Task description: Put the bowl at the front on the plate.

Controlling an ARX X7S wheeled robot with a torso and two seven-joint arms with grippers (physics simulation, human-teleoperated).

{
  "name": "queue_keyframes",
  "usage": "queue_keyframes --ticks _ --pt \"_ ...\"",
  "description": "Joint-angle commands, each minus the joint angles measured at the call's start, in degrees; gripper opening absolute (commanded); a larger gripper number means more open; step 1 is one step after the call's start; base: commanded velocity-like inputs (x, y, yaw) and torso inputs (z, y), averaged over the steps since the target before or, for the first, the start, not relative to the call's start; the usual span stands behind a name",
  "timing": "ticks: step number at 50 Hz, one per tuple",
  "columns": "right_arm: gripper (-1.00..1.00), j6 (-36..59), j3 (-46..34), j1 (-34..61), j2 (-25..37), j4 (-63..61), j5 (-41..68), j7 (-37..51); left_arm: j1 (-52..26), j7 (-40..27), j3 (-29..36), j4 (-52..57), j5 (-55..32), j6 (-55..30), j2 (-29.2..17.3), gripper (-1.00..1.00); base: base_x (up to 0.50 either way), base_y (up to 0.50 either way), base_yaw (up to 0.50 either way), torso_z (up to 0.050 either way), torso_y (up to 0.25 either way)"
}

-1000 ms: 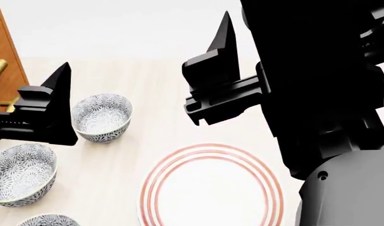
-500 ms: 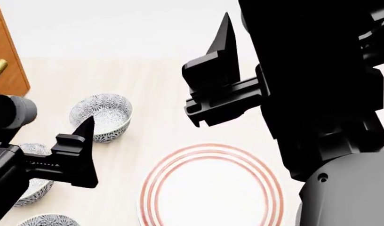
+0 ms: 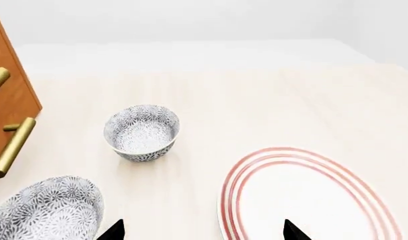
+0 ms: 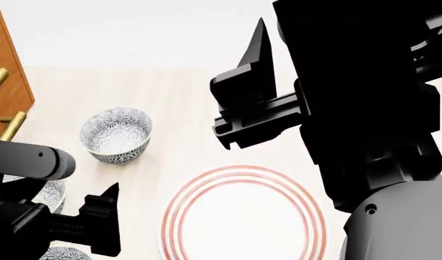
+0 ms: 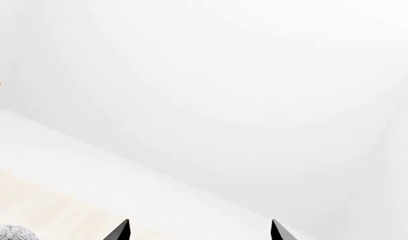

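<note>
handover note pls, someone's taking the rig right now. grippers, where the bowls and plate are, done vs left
Left gripper: open, empty, still well above the table's front-left, over the middle and front bowls.
Right gripper: open, empty, raised and pointing past the table.
Plate: bare, front centre of the table.
Bowls: far bowl, middle bowl partly behind the left arm, front bowl only just in the head view, at its bottom edge.
Done: nothing grasped.
Left: grasp the front bowl, set it on the plate.

Fingers (image 5: 126, 231) apart, bowl (image 5: 10, 233) at edge.
</note>
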Motion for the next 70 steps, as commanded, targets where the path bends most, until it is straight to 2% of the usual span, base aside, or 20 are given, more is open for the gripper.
queue_keyframes --ticks 1,40,60,70 --pt "1.0 -0.2 -0.2 0.0 0.3 -0.3 0.0 0.0 1.3 -1.6 2.1 -1.8 -1.5 -0.9 -0.6 1.0 0.0 0.0 0.0 0.0 0.0" --pt "1.0 -0.5 -1.6 0.8 0.5 0.2 -0.5 -1.3 5.3 -3.2 6.5 -10.7 -5.0 -1.1 -2.8 1.0 0.0 0.0 0.0 0.0 0.0" --pt "1.0 -0.8 -2.0 1.0 1.0 -0.1 -0.3 -0.9 8.1 -3.4 7.5 -8.6 -6.6 -0.5 -3.9 1.0 0.0 0.0 0.0 0.0 0.0" --pt "1.0 -0.9 -2.3 1.1 1.1 -0.2 -0.2 -0.9 9.6 -1.7 8.2 -8.2 -4.1 -0.3 -4.2 1.0 0.0 0.0 0.0 0.0 0.0"
